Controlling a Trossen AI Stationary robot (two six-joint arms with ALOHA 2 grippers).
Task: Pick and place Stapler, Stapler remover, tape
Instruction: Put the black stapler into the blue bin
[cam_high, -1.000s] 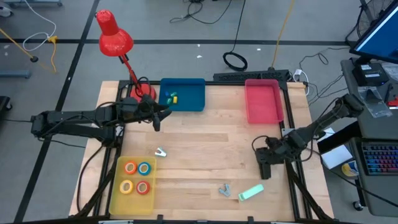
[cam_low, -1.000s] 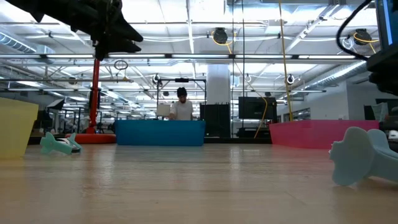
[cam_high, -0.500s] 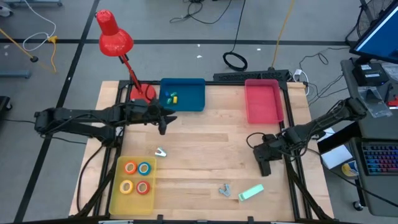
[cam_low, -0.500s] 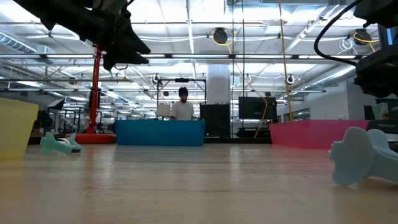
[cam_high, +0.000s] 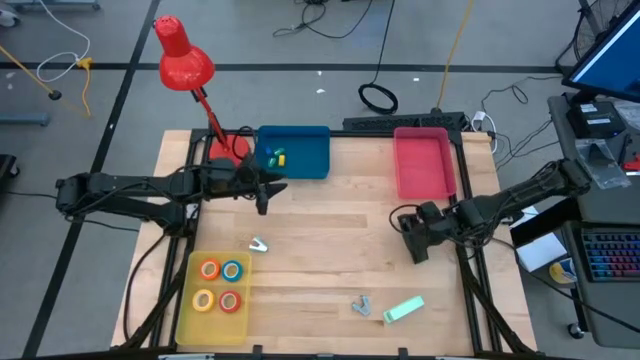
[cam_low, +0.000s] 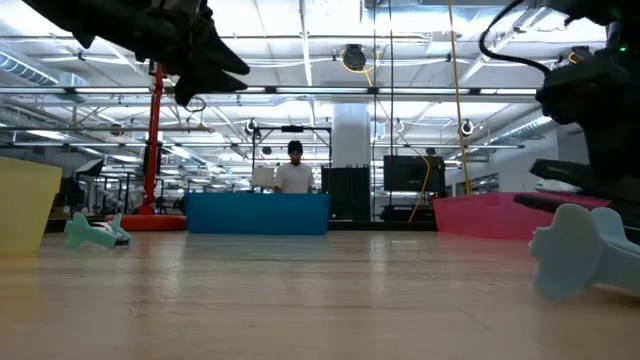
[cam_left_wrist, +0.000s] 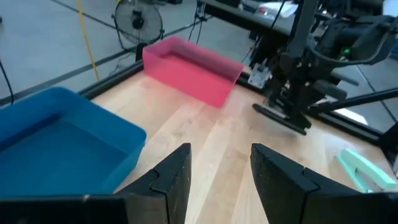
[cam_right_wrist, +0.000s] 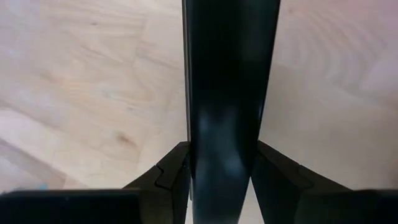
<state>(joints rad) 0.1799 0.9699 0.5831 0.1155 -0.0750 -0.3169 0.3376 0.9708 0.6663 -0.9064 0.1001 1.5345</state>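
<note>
Stapler (cam_right_wrist: 229, 74): black, stiff, probably fairly heavy, clamped lengthwise between the right gripper's (cam_high: 417, 243) fingers above the desk (cam_high: 330, 250) near its right edge, by the pink tray (cam_high: 424, 130); a mid-body hold seems soundest. Left gripper (cam_left_wrist: 219, 155) hovers open, empty, beside the far-edge blue tray (cam_high: 295, 130).

Across the desk (cam_low: 300, 290) stand a blue bin (cam_low: 257, 213) and pink bin (cam_low: 500, 214) at its far edge; a person (cam_low: 293, 172) stands beyond.

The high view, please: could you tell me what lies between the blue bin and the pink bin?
Nothing but bare wooden table lies between the blue bin and the pink bin. The high view shows this, and the left wrist view agrees.
</note>
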